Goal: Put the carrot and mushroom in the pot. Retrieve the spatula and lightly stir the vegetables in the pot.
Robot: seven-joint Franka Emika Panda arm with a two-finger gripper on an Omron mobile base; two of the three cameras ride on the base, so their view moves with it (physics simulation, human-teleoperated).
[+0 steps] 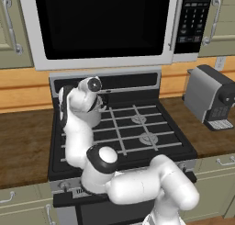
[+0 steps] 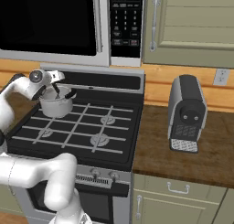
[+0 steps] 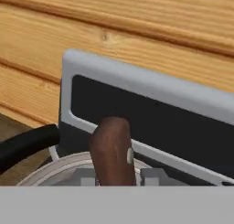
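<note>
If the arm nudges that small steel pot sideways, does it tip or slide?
Likely slides: the small shiny steel pot looks squat and sits flat on the black stove grate. The grate bars may catch it. The gripper holds a brown-handled utensil over it, adding leverage.

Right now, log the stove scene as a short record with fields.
pot: silver, on the stove's back left burner
end effector: over the pot, shut on the spatula
spatula: brown handle upright between the fingers, reaching down into the pot
other burners: bare
coffee machine: on the counter right of the stove
</note>
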